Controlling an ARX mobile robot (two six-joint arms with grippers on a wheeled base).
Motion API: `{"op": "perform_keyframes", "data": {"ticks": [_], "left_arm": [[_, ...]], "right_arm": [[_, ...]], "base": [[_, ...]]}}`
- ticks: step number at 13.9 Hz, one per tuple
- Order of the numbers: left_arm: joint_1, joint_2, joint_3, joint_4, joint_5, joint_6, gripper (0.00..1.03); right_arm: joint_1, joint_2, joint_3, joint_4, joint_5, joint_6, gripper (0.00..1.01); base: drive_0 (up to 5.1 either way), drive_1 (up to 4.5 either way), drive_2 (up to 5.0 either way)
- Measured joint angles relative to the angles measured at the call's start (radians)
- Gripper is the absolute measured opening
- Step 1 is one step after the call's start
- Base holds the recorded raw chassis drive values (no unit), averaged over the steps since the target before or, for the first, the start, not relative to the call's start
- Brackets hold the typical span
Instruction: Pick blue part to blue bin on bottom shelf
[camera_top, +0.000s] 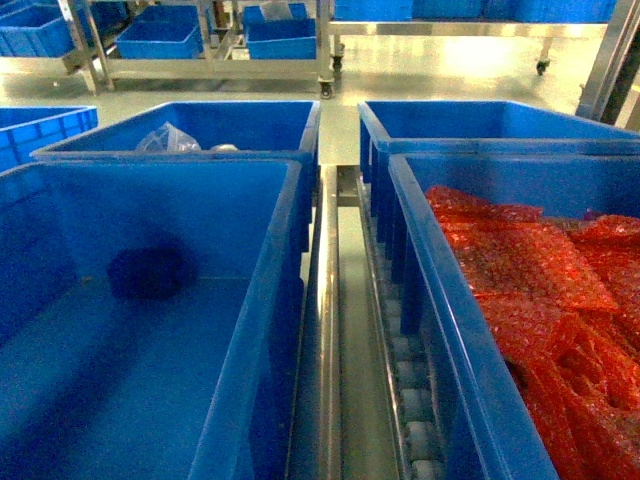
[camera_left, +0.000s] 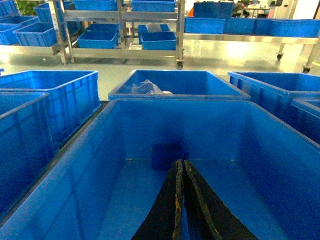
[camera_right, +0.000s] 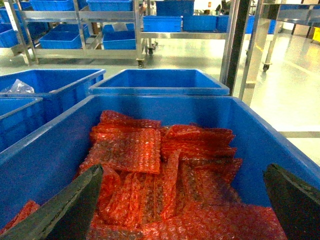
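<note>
The blue bin (camera_top: 255, 330) stands on the left of the bottom shelf (camera_top: 335, 300); its smooth inner walls and floor are bare except for the dark blue part at the far wall. In the left wrist view my left gripper (camera_left: 181, 162) hangs over this blue bin (camera_left: 90, 190), its black fingers pressed together with nothing showing between them. My right gripper (camera_right: 184, 170) is open above the red bubble-wrap packets (camera_right: 150, 165) in the neighbouring crate. The blue part shows in the head view and the left wrist view. Neither gripper appears in the head view.
A like blue crate (camera_top: 440, 330) with red packets (camera_top: 540, 290) sits on the right, across a steel rail and white rollers (camera_top: 410, 390). Behind stand two more blue crates; the left one (camera_top: 200, 155) holds clear plastic bags. Steel racks with blue crates (camera_top: 280, 40) line the far floor.
</note>
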Motion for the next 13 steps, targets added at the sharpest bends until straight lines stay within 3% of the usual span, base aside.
{"op": "perform_keyframes", "data": {"ticks": [3, 9, 13], "left_arm": [[0.0, 0.0, 0.0, 0.002, -0.001, 0.0, 0.4], [0.0, 0.0, 0.0, 0.002, -0.001, 0.001, 1.0], [0.0, 0.0, 0.0, 0.002, -0.001, 0.0, 0.98]], "right_arm": [[0.0, 0.0, 0.0, 0.0, -0.001, 0.0, 0.98], [0.0, 0.0, 0.0, 0.0, -0.001, 0.0, 0.98], [0.0, 0.0, 0.0, 0.0, -0.001, 0.0, 0.98]], "base": [[0.0, 0.0, 0.0], [0.0, 0.0, 0.0], [0.0, 0.0, 0.0]]}}
